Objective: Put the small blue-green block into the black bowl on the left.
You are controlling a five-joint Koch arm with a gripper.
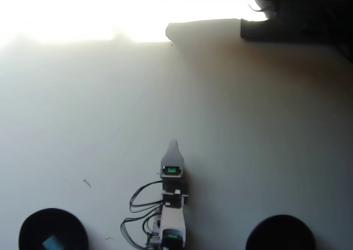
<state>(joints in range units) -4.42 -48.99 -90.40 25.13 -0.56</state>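
So at the near left, a black bowl (pixel 53 229) can be seen in the overhead view, and the small blue-green block (pixel 53 242) is already lying inside it, toward the near side of the bowl's floor. By the look of it, the drop itself is done.

In the middle, the arm (pixel 172 206) is stretched out over the white surface (pixel 99 123), with the tool (pixel 175 147) pointing to the far side. Only one pale tip is shown, so whether it's clenched or released can't be told. Nothing is seen gripped in it, and it sits well apart from the block.

At the near right, a second black bowl (pixel 280 233) is partly cut off by the edge; nothing is seen in the visible part.

If anything is left, it's probably just parking: the arm should be kept central and clear of both bowls so nothing gets nudged.
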